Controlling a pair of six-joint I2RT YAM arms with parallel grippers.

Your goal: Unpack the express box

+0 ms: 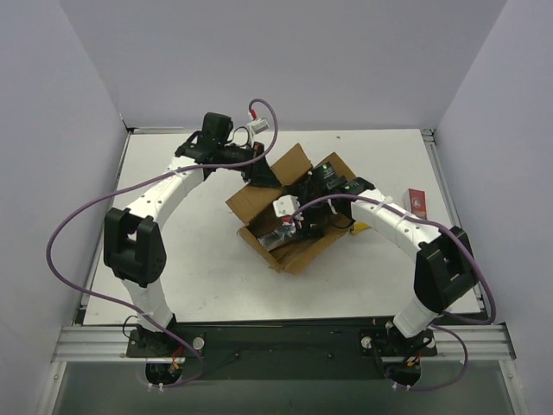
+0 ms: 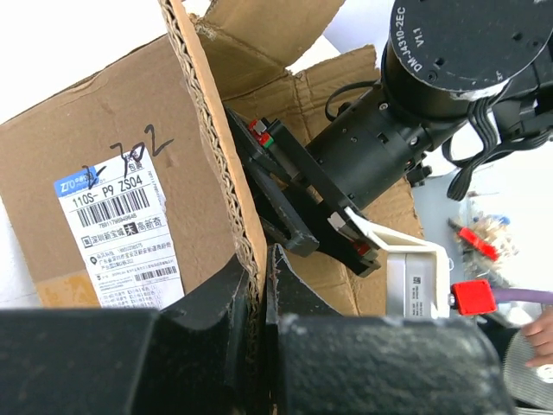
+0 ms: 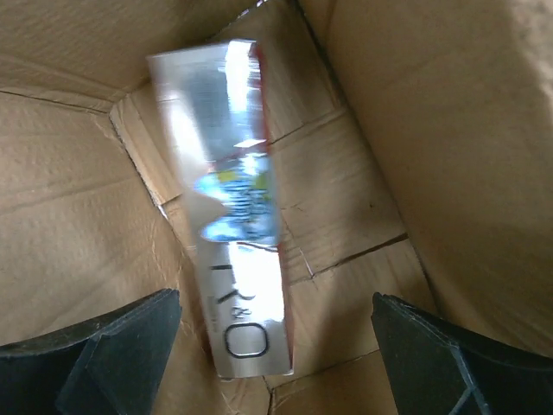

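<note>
express box (image 1: 257, 201) sits mid-table; my left gripper (image 2: 263, 281) pinches its wall edge, my right gripper (image 3: 276, 341) hangs spread inside over a shiny carton (image 3: 233, 173), its print partly lost to glare.

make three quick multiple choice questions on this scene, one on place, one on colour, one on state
1. Where is the silver pack?
A on the table
B in the box
C held in the air

2. Main colour of the label?
A white
B green
C red

3. The right fingers are:
A shut on the pack
B out of view
C open

Answers: B, cardboard walls surround it. A, it is white with dark print. C, they stand apart on either side of the pack.
</note>
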